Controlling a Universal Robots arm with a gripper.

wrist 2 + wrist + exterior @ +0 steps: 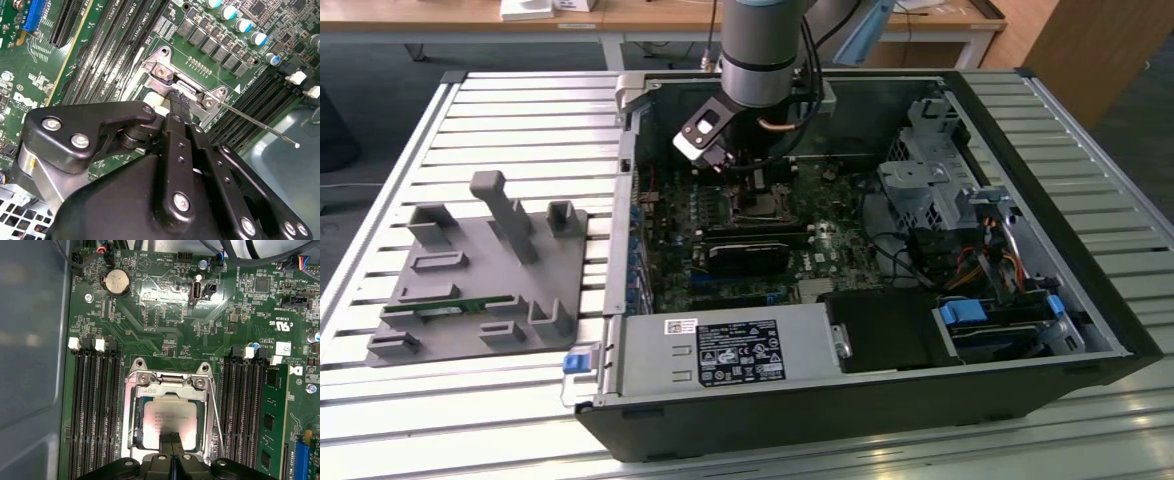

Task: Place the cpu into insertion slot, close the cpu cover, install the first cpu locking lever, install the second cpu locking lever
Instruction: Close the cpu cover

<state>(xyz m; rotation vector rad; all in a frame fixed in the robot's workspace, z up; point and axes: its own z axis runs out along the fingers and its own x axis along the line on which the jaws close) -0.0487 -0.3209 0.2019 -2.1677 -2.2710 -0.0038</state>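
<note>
Cpu (167, 422) lies flat in the slot (138, 412), mid-board (150, 325) between the two banks of memory slots (95, 415). Its metal top shows through the cut-out of the cover (172, 391), which lies down around it in the first wrist view. The gripper (170, 439) hangs just over one edge of the cpu. Its fingertips are pressed together, with nothing seen between them in either wrist view (179, 102). A thin lever (216, 412) runs along one side of the slot. In the second wrist view its free end (260, 125) reaches out over the memory slots. In the exterior view the arm reaches down into the open case (854, 410), with the gripper (750, 178) near the case's far wall. The case lies on a slatted table (480, 110), and a grey fixture (467, 290) sits beside it.
</note>
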